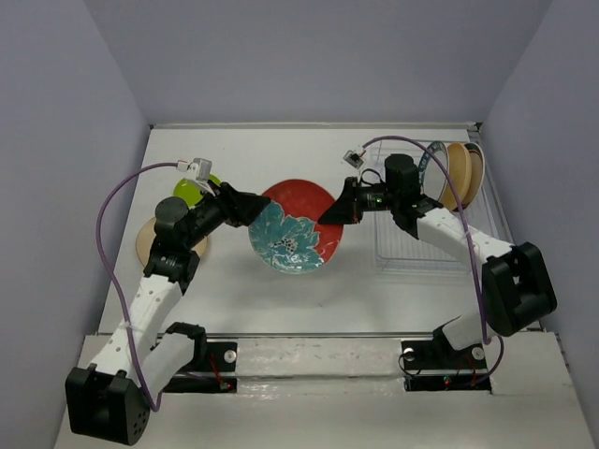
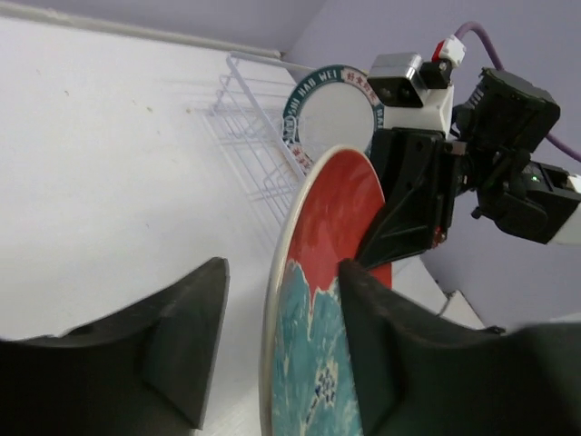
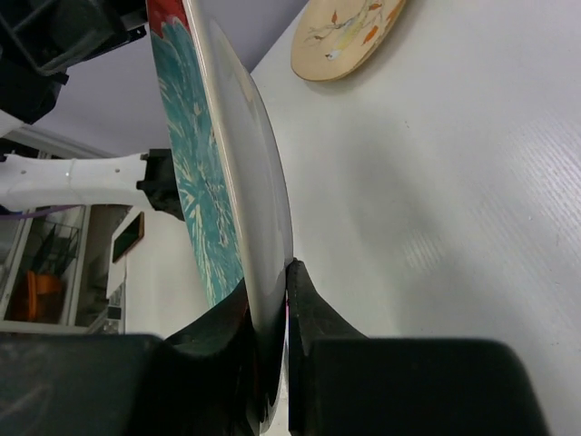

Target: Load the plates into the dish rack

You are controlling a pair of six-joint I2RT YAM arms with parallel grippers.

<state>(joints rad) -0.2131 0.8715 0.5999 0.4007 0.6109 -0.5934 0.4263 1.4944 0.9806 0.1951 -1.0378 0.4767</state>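
Overhead view: a red plate (image 1: 295,229) with a large teal flower across its lower half is held up between the two arms over the middle of the white table (image 1: 281,299). The left gripper (image 1: 256,208) is at its left rim and the right gripper (image 1: 330,213) at its right rim. The dish rack (image 1: 412,248), made of thin pale wire, sits on the right side of the table. A teal-rimmed plate (image 1: 432,166) and two tan plates (image 1: 459,173) stand on edge at its far end. On the left, a lime green plate (image 1: 192,192) and a flat tan plate (image 1: 148,241) lie on the table, partly hidden by the left arm.

Left wrist view: the red plate (image 2: 336,272) appears almost edge-on, with a pale rim. The left gripper (image 2: 283,272) has its jaws apart with the rim between them. One finger (image 2: 182,345) is clear of the plate. Beyond it, the right gripper (image 2: 386,236) is clamped on the far edge. Only this view shows lettering on the band of the teal-rimmed plate (image 2: 331,118), which stands in the dish rack (image 2: 245,136).

Right wrist view: the right gripper (image 3: 270,283) has its jaws pinched tight on the rim of the red plate (image 3: 227,182). Only here does the plate's plain pale underside show. Beyond it, the flat tan plate (image 3: 349,36) shows small painted orange and green marks
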